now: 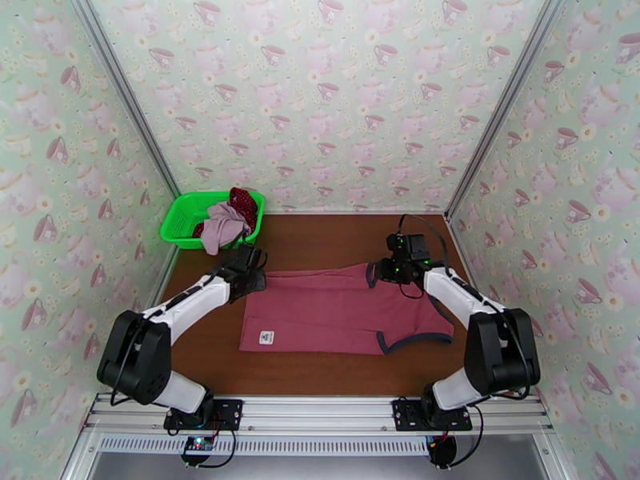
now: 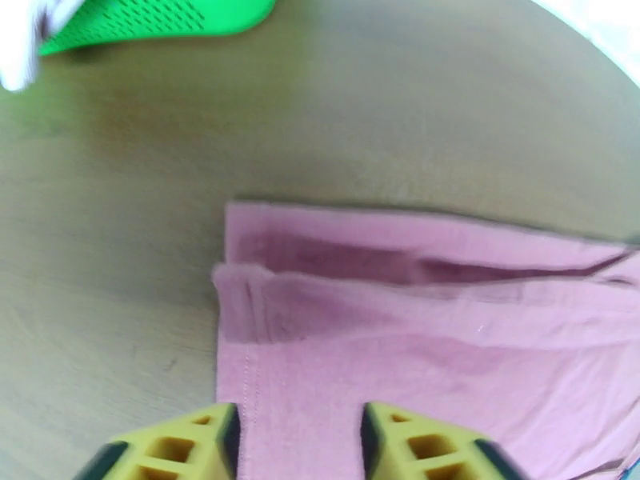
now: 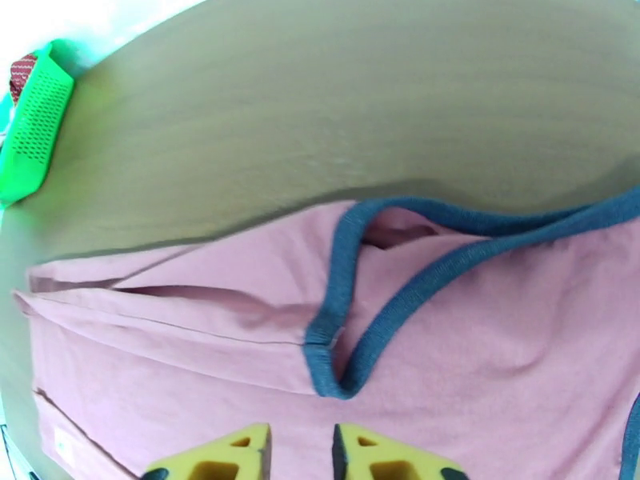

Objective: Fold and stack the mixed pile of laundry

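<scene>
**Dusty-red tank top** [image 1: 344, 314]: spread flat across the middle of the tabletop [image 1: 320, 238], hem toward the left edge, straps toward the right edge. Far long side turned over onto the body in a narrow fold. Dark trim [image 3: 340, 298] around neck and armholes. Small white label [image 1: 266, 338] at the near hem corner.

**Pale mauve-pink piece** [image 1: 222, 227]: bunched in the green mesh basket [image 1: 182, 222], spilling over its near rim toward the tabletop.

**Dark-red white-dotted cloth** [image 1: 245, 203]: in the same basket, at its far right side, just behind the pale piece.

**Green mesh basket:** at the far left corner of the tabletop, near the hem end of the tank top but apart from it.

**Left pincer** [image 2: 296, 442]: poised over the far hem corner of the tank top, beside the turned-over fold. Yellow fingers [image 2: 184, 446] parted, pink fabric showing in the gap, nothing clamped.

**Right pincer** [image 3: 300, 454]: poised over the far edge of the tank top at the trimmed shoulder loop. Yellow fingers [image 3: 216, 458] parted only narrowly, fabric visible through the gap, nothing gripped.
</scene>
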Controlling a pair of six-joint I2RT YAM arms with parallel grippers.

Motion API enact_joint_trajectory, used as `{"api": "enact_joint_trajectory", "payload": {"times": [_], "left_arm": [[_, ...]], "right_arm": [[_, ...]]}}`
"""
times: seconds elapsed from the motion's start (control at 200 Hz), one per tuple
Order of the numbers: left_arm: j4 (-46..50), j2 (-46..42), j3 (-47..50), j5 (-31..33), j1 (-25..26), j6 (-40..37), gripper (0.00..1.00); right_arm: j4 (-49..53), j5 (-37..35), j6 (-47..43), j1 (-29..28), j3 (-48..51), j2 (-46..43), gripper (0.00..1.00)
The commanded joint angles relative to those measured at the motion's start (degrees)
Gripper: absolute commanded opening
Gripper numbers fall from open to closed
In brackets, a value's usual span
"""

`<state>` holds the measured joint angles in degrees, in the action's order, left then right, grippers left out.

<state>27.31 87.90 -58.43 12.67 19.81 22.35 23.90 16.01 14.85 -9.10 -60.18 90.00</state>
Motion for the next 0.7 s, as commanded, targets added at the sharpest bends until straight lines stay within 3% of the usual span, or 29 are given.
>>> {"api": "enact_joint_trajectory", "payload": {"times": [0.0, 0.025, 0.17, 0.351, 0.496, 0.696], "left_arm": [[1.13, 5.97, -7.26, 1.0, -0.62, -1.05, 0.06], [1.7, 8.04, -9.25, 1.31, -0.78, -1.28, 0.0], [3.05, 20.02, -19.45, 2.27, -2.18, -2.87, 0.0], [2.35, 26.74, -24.63, 3.73, -3.71, -4.57, 0.0], [2.72, 28.52, -24.64, 2.73, -4.08, -5.69, 0.0], [0.36, 23.36, -15.96, -0.53, -3.2, -5.75, 0.0]], "right_arm": [[0.94, 3.28, 2.01, -1.09, -4.79, 6.14, 0.17], [0.75, 3.6, 2.27, -1.43, -6.02, 7.44, 0.15], [0.79, 4.71, 3.81, -3.38, -11.91, 15.54, 0.07], [0.53, 4.42, 4.31, -4.95, -13.56, 20.01, 0.04], [-0.16, 3.67, 4.39, -5.7, -11.09, 19.54, 0.02], [-0.75, 3.03, 4.49, -6.41, -6.42, 16.89, 0.02]]}}
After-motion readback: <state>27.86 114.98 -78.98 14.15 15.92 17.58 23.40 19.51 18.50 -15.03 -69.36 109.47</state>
